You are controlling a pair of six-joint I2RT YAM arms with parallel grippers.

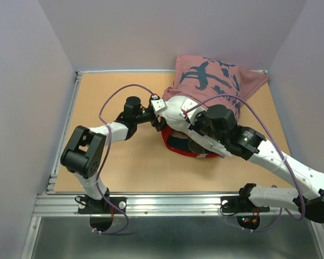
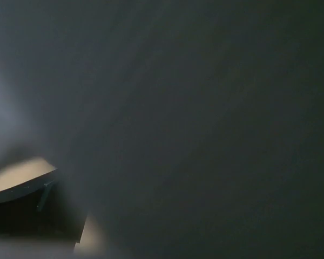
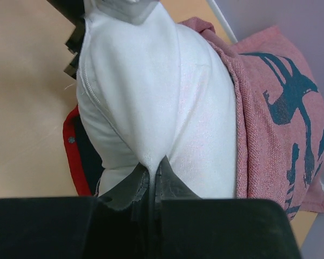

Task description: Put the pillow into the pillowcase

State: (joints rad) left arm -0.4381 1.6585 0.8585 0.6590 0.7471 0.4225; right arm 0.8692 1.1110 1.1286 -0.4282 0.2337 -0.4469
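The worktop is carrying the pillowcase toward its far right corner, pinkish face and blue characters up, mouth facing near left. The pillow is sitting partly inside, its white end bulging out of the mouth over the sleeve's red lower face. The right end effector is pinching a thin pleat of the pillow, fingers pressed together. The left end effector is sitting at the pillow's exposed left end. I cannot tell whether it is spread, as its camera is showing only dark blur.

As I am judging it, the push should be going low toward the far right corner while the left arm is holding the mouth back. A thin pleat is risking a slip, so a deeper bite is looking safer.
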